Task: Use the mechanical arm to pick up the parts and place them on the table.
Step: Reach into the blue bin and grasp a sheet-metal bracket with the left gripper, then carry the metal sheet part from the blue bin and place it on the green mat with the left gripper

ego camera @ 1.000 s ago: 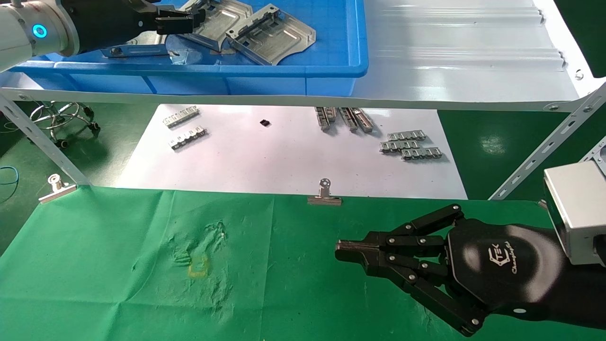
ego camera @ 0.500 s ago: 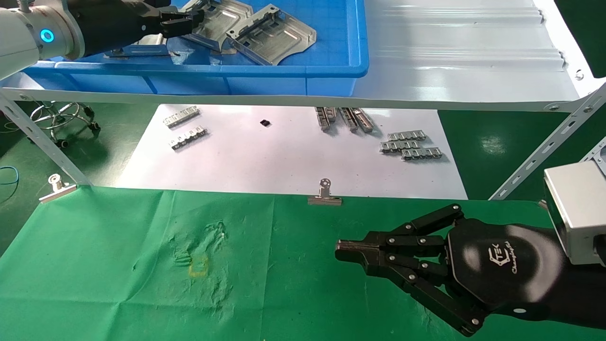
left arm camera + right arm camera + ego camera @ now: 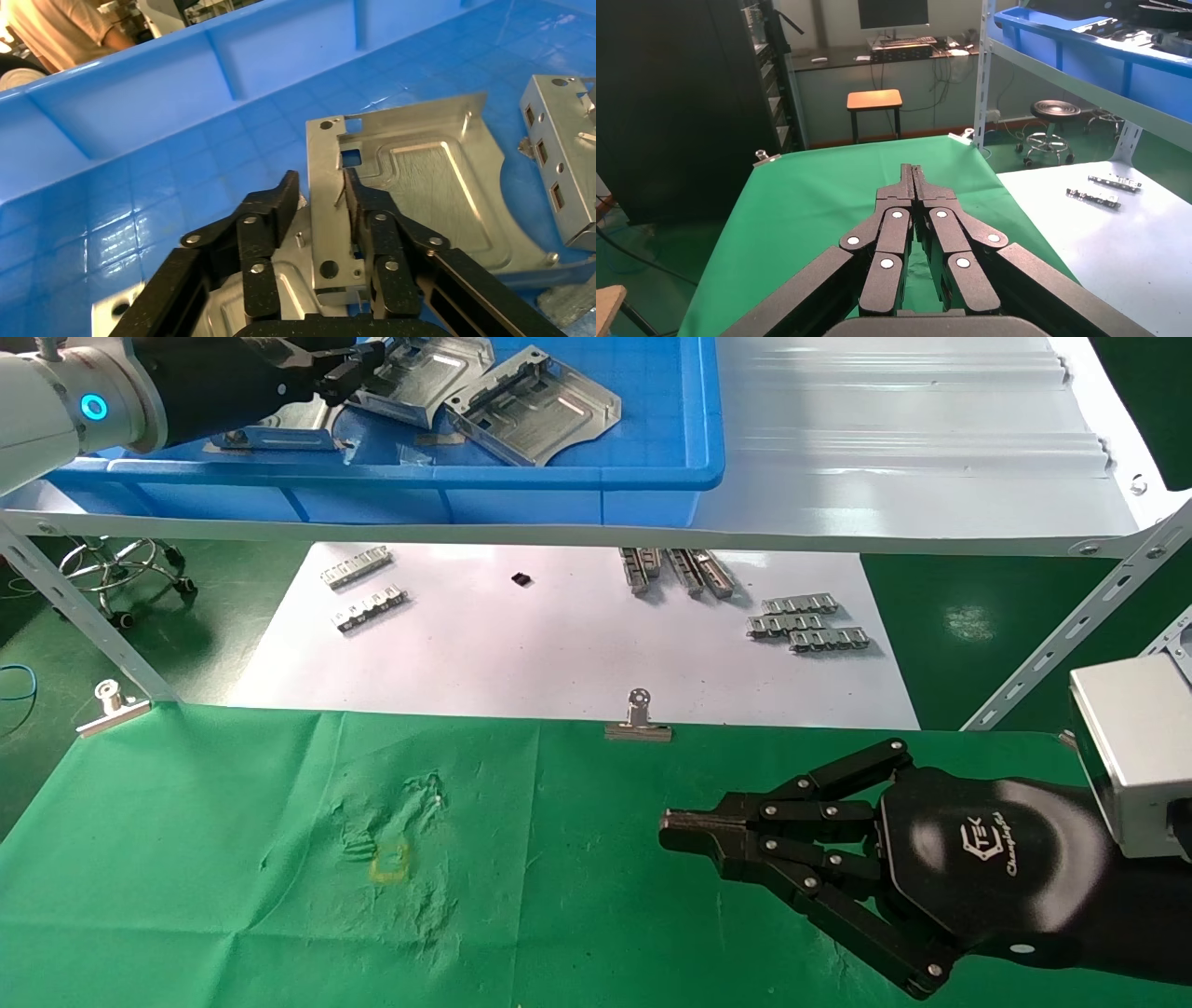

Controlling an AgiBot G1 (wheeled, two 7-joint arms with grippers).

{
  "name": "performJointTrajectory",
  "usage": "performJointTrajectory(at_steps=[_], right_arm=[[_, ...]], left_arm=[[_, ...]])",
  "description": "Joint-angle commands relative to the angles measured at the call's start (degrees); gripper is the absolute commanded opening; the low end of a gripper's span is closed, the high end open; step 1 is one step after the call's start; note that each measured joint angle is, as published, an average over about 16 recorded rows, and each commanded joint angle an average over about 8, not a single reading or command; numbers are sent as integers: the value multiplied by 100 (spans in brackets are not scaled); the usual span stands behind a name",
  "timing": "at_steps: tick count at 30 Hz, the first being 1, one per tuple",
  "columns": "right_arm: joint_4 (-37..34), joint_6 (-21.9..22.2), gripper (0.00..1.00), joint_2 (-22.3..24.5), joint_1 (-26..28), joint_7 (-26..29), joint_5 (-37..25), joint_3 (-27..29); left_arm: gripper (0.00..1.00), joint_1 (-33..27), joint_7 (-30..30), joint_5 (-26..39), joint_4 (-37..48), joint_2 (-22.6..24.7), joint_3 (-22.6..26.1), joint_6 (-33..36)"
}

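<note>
My left gripper [image 3: 365, 363] is inside the blue bin [image 3: 559, 477] on the shelf at the far left. It is closing on the upright folded edge of a silver part [image 3: 424, 370], which is tilted up; in the left wrist view [image 3: 320, 200] its fingers straddle that edge of the part [image 3: 422, 189]. A second part [image 3: 535, 407] lies beside it in the bin, also in the left wrist view [image 3: 562, 154]. A third part [image 3: 279, 430] lies under the arm. My right gripper [image 3: 666, 826] is shut and empty, high over the green table [image 3: 233, 859].
The pale metal shelf [image 3: 885, 458] overhangs a white sheet [image 3: 559, 645] carrying small toothed strips [image 3: 805, 621]. Binder clips [image 3: 638, 719] edge the table's far side. A slanted shelf leg [image 3: 1071, 626] stands at the right.
My left gripper has started closing in the bin, and the part between its fingers has tilted and shifted with it. My right arm has not moved.
</note>
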Motion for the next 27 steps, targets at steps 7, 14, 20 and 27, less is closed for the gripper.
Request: performJointTrajectory(at_steps=[7,14,20,27], right_arm=[[0,0,0,0,0,0,0,0],[0,0,0,0,0,0,0,-1],[0,0,0,0,0,0,1,-1],[0,0,0,0,0,-1,1,-1]], left_arm=[[0,-30,68,-12,-21,-28,-9,19],[0,-106,141,-63,-67,-65,-45,94],[0,-178,213,-152,-114,-110,-107,254],[0,-268,367,-267,-234,-281,-181,858]])
